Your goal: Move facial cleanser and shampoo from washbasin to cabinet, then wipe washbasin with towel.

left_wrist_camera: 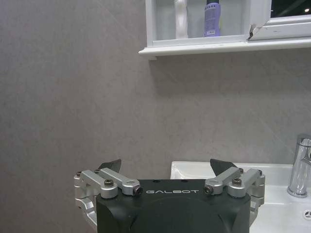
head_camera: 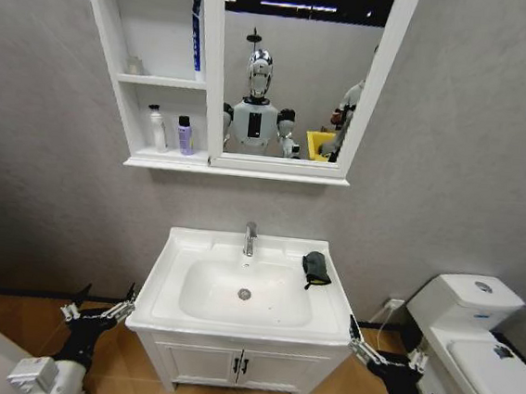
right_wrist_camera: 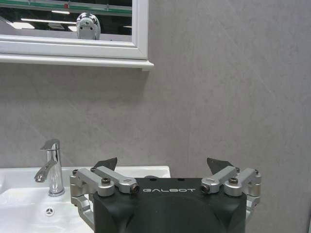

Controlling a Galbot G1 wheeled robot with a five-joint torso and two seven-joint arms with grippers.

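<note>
Both pincers hang low beside the vanity, fingers spread and empty: left pincer [head_camera: 104, 298] at 8 o'clock of the washbasin [head_camera: 170, 311], right pincer [head_camera: 383, 350] at 4 o'clock. On the washbasin's rear right corner lies the towel [head_camera: 316, 268], dark and bunched, at 3 o'clock of the chrome faucet [head_camera: 251, 238]. On the cabinet's [head_camera: 102, 5] lowest shelf, a white bottle [head_camera: 158, 129] and a purple bottle [head_camera: 185, 135] stand upright, just beside each other.
</note>
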